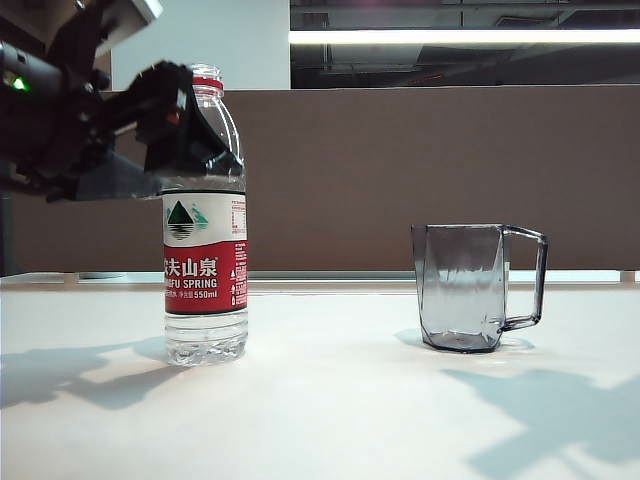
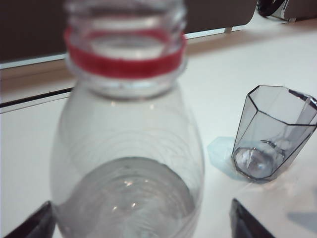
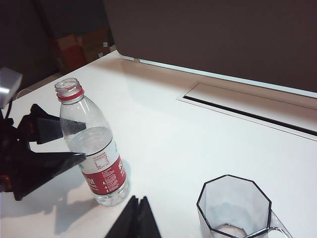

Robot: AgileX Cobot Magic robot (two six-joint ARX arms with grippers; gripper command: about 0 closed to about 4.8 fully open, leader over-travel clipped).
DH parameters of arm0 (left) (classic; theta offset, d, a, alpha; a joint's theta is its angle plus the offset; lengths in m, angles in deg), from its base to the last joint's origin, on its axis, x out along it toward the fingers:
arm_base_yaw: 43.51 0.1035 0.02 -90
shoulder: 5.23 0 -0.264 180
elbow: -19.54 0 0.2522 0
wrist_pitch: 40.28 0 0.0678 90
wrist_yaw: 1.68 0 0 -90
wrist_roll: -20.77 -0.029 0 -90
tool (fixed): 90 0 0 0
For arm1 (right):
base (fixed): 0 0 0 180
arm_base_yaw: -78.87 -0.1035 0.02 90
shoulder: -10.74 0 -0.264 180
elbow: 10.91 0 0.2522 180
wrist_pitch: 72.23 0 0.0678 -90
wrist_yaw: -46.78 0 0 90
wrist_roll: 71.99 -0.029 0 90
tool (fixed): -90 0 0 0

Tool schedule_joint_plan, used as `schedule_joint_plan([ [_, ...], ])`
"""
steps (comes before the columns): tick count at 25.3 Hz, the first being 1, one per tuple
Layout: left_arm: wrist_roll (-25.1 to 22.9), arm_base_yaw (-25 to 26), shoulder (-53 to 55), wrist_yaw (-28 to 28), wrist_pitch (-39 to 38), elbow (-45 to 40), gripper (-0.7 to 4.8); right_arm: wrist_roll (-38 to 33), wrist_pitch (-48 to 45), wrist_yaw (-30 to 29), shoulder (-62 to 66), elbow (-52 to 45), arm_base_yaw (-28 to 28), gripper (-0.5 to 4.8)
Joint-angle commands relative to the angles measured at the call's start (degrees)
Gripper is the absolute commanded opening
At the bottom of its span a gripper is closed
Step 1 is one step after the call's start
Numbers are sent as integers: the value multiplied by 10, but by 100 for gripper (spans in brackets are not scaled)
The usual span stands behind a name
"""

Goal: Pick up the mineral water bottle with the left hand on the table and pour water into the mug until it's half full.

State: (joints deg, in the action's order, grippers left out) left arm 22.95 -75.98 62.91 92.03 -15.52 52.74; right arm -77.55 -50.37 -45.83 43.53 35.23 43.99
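- The left tool (image 1: 175,150) stands around the upper body of the mineral water bottle (image 1: 205,215) on the white bench (image 1: 330,400), jaws spread wide, one black finger (image 1: 195,125) crossing in front of the clear shoulder and the other behind it; whether either finger touches the plastic cannot be told from these views.
- In the left wrist view the bottle (image 2: 126,139) fills most of the frame and is blurred; only two dark fingertips (image 2: 247,223) show, one at each side of it.
- The left arm is cut off at the exterior view's edge, a small green light (image 1: 15,83) glowing on it.
- The right tool (image 3: 134,218) shows only as two dark fingertips close together in its own wrist view; they are fully closed.
- The bottle stands upright, uncapped, with a red neck ring and a white-and-red label with a green mountain logo; the water line sits just above the label in the right wrist view (image 3: 94,148).
- The mug (image 1: 475,285), smoky-grey, faceted and translucent, stands upright well apart from the bottle, its squared handle pointing away from it.
- The mug (image 3: 235,208) is cut off by the frame in the right wrist view; the left wrist view shows it (image 2: 270,134) from above, and whether it holds any water is hard to tell.
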Motion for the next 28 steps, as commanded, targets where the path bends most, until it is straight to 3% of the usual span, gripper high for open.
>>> schedule_joint_plan([
  [1, -2, 0, 18, 2, 34, 1, 479, 0, -10, -1, -2, 3, -1, -8],
  [18, 0, 0, 132, 2, 164, 2, 479, 0, -4, -1, -2, 3, -1, -8],
  [28, 0, 0, 160, 2, 184, 9, 479, 0, -1, -1, -2, 3, -1, -8],
])
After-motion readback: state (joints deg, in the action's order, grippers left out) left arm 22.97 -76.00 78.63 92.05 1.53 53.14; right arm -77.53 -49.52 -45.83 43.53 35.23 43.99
